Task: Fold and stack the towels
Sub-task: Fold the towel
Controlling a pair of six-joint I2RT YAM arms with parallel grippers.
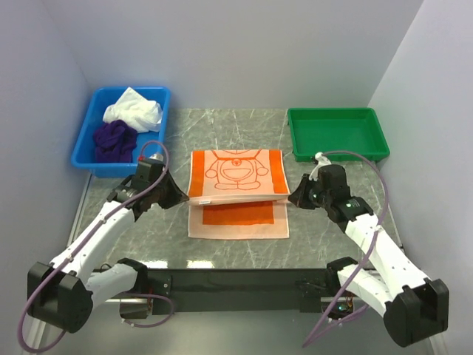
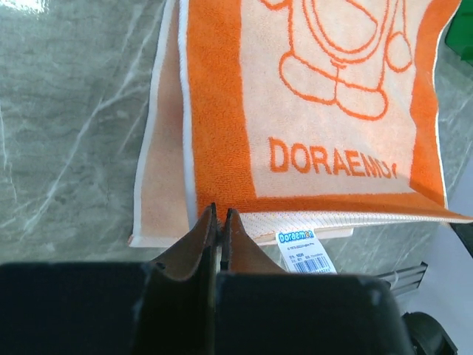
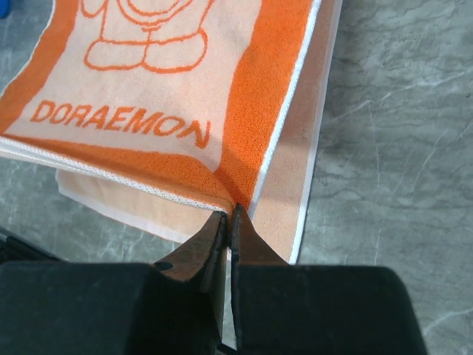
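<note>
The orange Doraemon towel point(image 1: 237, 177) lies in the middle of the table, one half lifted and partly folded over the other. My left gripper point(image 1: 182, 198) is shut on its left corner, seen in the left wrist view point(image 2: 219, 216) next to the towel's label point(image 2: 305, 250). My right gripper point(image 1: 293, 197) is shut on its right corner, seen in the right wrist view point(image 3: 230, 214). The lower layer point(image 1: 238, 220) rests flat on the table. The white towel point(image 1: 134, 109) and the dark purple towel point(image 1: 114, 140) lie crumpled in the blue bin point(image 1: 87, 144) at the back left.
An empty green tray point(image 1: 337, 132) stands at the back right. The marble tabletop point(image 1: 318, 237) shows around the towel. White walls close in the left, back and right sides.
</note>
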